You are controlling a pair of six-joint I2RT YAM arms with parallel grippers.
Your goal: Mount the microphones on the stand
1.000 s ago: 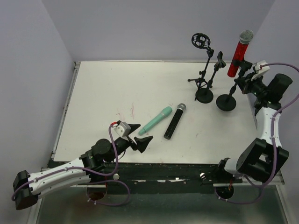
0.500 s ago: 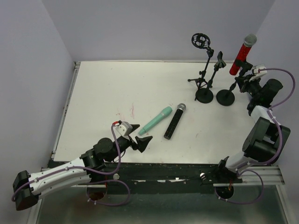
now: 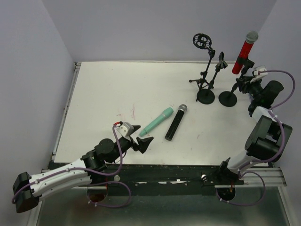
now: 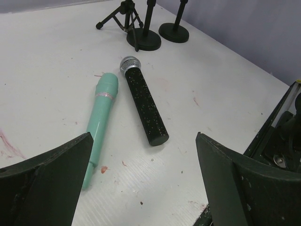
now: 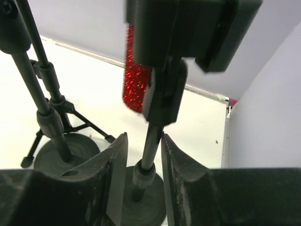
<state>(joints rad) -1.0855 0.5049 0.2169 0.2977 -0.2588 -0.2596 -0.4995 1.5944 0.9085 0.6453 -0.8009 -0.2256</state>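
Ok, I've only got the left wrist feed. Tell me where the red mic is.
Observer: The red microphone stands upright in the clip of the rightmost stand, at the table's far right.
Operator: Report the right pincer.
Observer: The right pincer straddles that stand's pole, below the clip. It does not grip.
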